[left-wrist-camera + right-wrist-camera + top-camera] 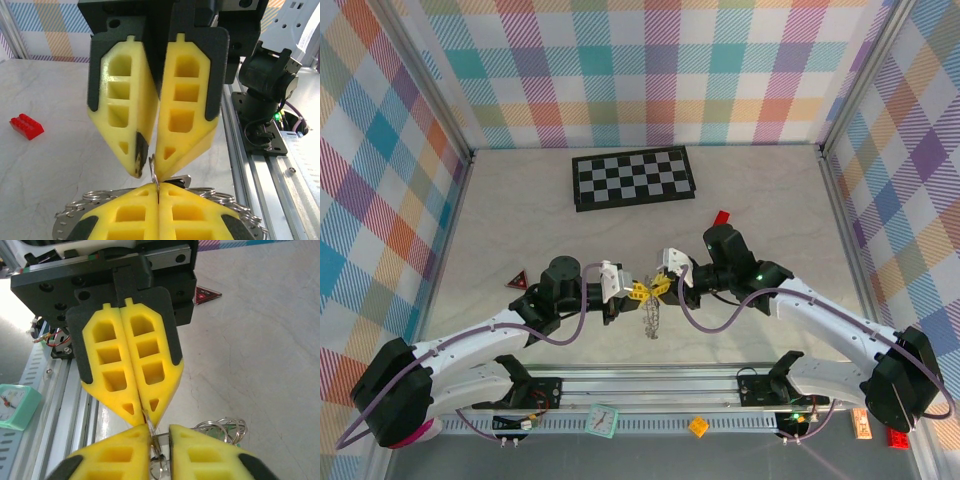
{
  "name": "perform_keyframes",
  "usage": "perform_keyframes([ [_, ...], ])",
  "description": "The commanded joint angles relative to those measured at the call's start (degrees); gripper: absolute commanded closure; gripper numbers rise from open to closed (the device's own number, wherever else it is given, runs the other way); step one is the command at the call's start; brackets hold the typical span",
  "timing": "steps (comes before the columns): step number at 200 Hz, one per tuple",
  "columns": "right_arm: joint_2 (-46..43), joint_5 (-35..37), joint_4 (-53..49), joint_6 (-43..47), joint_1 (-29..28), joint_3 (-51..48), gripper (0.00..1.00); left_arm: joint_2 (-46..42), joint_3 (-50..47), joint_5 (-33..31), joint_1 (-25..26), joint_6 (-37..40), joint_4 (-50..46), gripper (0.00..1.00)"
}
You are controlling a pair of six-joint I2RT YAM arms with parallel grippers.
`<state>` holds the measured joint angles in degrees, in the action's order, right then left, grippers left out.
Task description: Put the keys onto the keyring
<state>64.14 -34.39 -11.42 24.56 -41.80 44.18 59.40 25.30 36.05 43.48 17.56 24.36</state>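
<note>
L claw point(158, 189) pinches the keyring point(652, 318), hanging mid-air below it, R claw point(159, 434) slightly spread round poss. a key point(154, 444), too thin to tell: threading step, next needs closing & fine alignment.

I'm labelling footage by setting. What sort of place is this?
Probably a robot test cell, not a home: plaid backdrop walls enclose a pale tabletop, the left arm and right arm are bolted to an aluminium rail, and a chequered board lies at the back.
</note>
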Motion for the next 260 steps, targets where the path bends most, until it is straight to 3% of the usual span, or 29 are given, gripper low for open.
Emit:
perform_keyframes([
  [1,0.0,-2.5,0.2,-0.1,0.2,0.1,0.97,-1.4,-0.2,2.3,0.1,0.2,3.9,1.00],
  [12,-0.1,-2.9,-1.2,0.7,0.1,0.8,1.00,-1.7,-0.1,1.4,0.1,0.4,3.1,1.00],
  [29,-0.2,-2.0,-4.5,3.1,0.1,2.4,1.00,-2.0,0.5,-1.8,0.1,0.8,0.6,0.77],
  [47,0.1,0.2,-8.8,6.2,-0.5,4.6,1.00,-2.0,2.7,-3.9,0.0,3.1,-6.2,0.74],
  [75,2.0,6.6,-15.8,11.5,-3.7,9.1,1.00,-1.4,5.8,-4.7,0.1,5.3,-13.3,0.75],
  [127,4.3,11.2,-18.1,12.8,-7.2,12.9,1.00,-0.8,7.4,-1.9,0.1,5.5,-15.1,0.76],
  [184,2.1,8.0,-13.9,9.9,-8.1,11.0,1.00,-0.1,8.1,-1.4,0.1,6.1,-15.9,1.00],
  [225,-2.5,2.9,-4.2,1.5,-2.8,3.4,0.66,-0.7,5.2,-0.7,0.1,4.3,-10.1,1.00],
  [260,-3.9,1.9,1.3,-3.2,-0.9,-1.7,0.61,-0.7,1.7,0.6,0.1,1.6,-1.5,1.00],
])
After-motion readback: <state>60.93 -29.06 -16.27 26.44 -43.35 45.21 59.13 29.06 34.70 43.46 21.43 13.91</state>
